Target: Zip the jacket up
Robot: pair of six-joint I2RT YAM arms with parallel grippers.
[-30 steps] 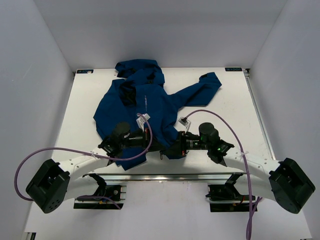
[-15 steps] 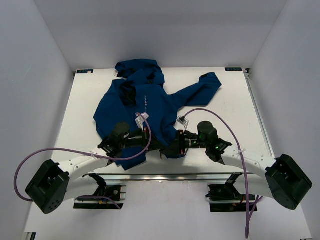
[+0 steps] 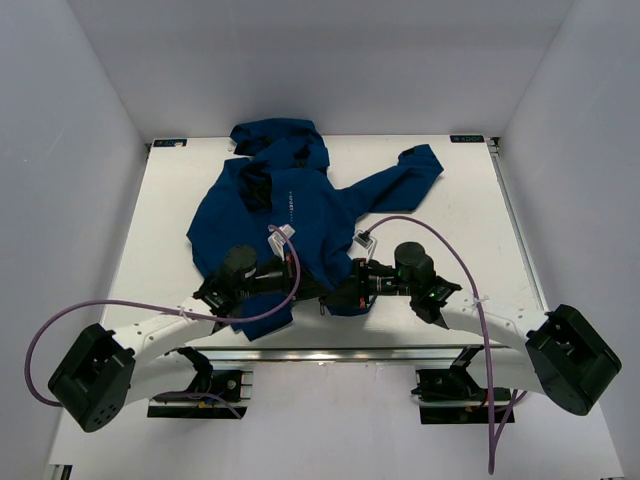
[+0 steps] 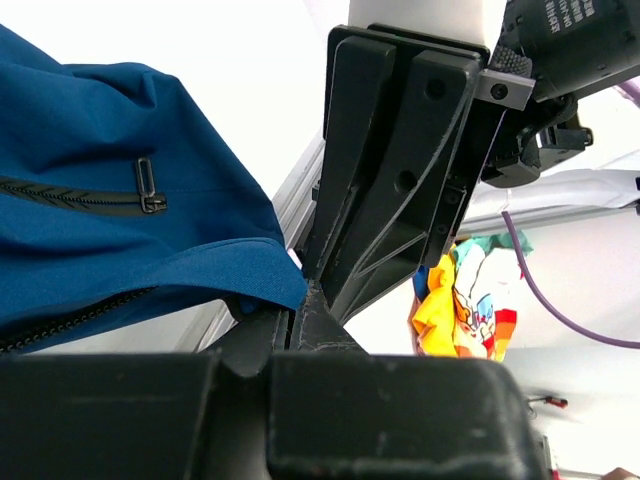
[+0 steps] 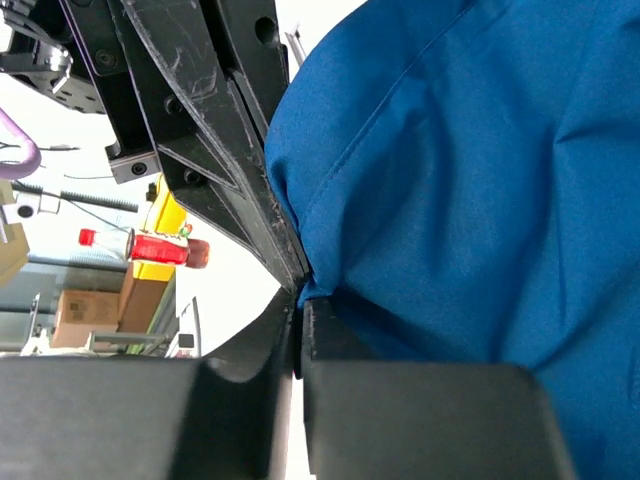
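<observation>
Two grips hold the near hem of the jacket (image 3: 300, 215): the left gripper (image 4: 305, 288) pinches it, and the right gripper (image 5: 298, 290) has just clamped on beside it, likely readying zipping.

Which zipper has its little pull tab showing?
The upper zipper on the jacket, in the left wrist view: its black pull tab hangs at the end. The lower zipper shows only teeth.

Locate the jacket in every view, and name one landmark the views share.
Top external: the jacket lies centre-left on the table, hood farthest.
Left wrist: it fills the left side, pocket zipper showing.
Right wrist: it fills the right side.
Shared landmark: its near edge, pinched by left gripper and right gripper.
</observation>
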